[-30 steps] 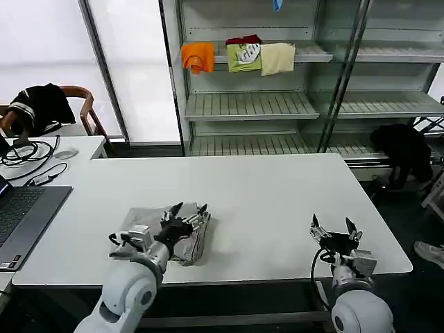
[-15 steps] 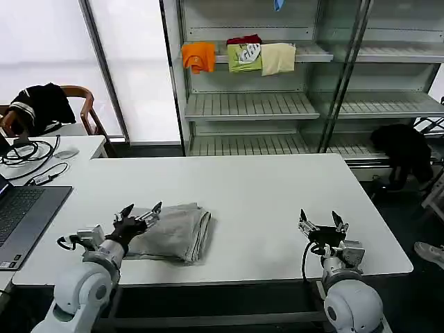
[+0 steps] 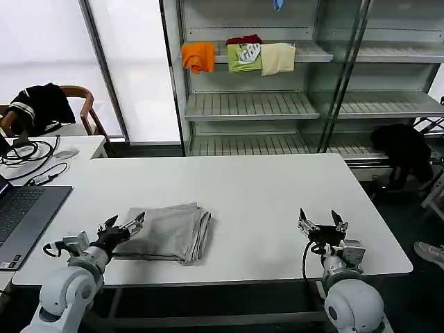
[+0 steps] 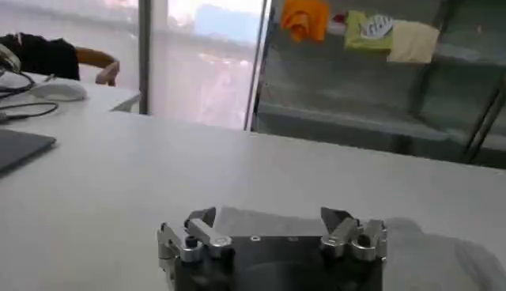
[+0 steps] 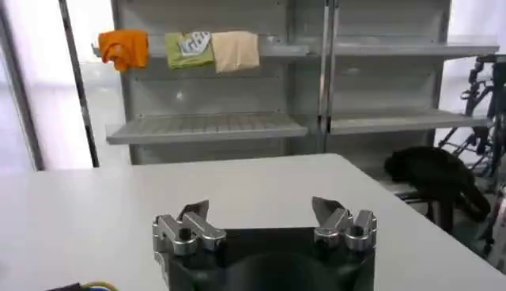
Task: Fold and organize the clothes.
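**A:** Nearest first: what are the 2 arms doing?

**B:** The left gripper [image 3: 119, 228] hovers low at the near left of the worktop [image 3: 277, 187], jaws spread wide and holding nothing. The folded grey shirt [image 3: 170, 232] lies just beyond its fingertips and a little toward the robot's right; I can't tell whether the tips touch its near-left edge. The right gripper [image 3: 321, 223] sits parked near the front right, also wide and empty, well apart from the shirt.

**A:** So which step is this?

**B:** I'd judge the fold itself looks finished: the shirt is a compact rectangle with stacked layers showing along its right side. What's left seems to be the organizing, either squaring the bundle or moving it.

**A:** What does the next move call for?

**B:** If it's to be lifted, the left gripper needs to slide under or pinch all the layers together, or the stack may flop open. A 2-arm lift would mean bringing the right gripper across to the layered side.

**A:** Room to work?

**B:** Plenty ahead of both grippers. The front edge runs close behind them, and the shirt sits near it, so pushes should go away from the robot. A laptop [image 3: 24, 215] lies out to the left of the left gripper. Farthest off, the shelves [image 3: 250, 104] carry orange, green and cream garments [image 3: 239, 55].
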You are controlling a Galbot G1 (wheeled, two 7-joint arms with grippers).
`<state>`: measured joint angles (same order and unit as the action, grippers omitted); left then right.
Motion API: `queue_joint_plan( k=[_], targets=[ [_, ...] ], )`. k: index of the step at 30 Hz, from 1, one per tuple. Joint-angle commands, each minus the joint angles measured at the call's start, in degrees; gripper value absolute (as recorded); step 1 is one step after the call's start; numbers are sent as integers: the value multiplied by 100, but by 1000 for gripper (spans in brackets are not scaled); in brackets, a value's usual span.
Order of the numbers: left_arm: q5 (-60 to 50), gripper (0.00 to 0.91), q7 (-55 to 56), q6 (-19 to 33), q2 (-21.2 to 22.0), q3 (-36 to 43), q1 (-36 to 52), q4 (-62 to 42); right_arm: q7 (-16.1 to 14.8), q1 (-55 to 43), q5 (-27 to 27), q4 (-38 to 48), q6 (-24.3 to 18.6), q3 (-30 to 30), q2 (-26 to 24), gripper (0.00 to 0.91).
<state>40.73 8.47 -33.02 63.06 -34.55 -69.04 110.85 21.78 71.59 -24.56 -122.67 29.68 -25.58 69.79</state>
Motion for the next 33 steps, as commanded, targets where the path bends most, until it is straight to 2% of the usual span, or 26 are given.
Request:
queue_joint_plan(
  k=[1, 15, 17, 19, 20, 21, 22, 33],
  targets=[
    [-28, 907, -215, 2, -54, -119, -51, -282, 0, -23, -17, 0, 6, 18, -15, 907],
    [-176, 907, -463, 4, -46, -26, -70, -590, -26, 0, -24, 19, -15, 17, -3, 907],
    [-179, 877, -487, 4, -45, -24, -58, -621, -29, -2, -24, 14, -14, 21, 6, 907],
    [-177, 725, -524, 4, -48, -16, -64, -640, -30, -8, -24, 20, -15, 19, 7, 907],
    [-177, 605, -528, 5, -47, -11, -69, -641, -29, -11, -25, 30, -14, 15, 3, 907],
    [-175, 252, -546, 8, -41, -6, -79, -640, -29, -12, -25, 39, -15, 7, 0, 907],
    [-174, 20, -552, 21, -41, 0, -86, -637, -27, -14, -25, 48, -20, 3, -2, 907],
    [-173, 10, -588, 119, 16, 75, -87, -654, -24, -28, -26, 66, -28, 3, 12, 907]
  ],
)
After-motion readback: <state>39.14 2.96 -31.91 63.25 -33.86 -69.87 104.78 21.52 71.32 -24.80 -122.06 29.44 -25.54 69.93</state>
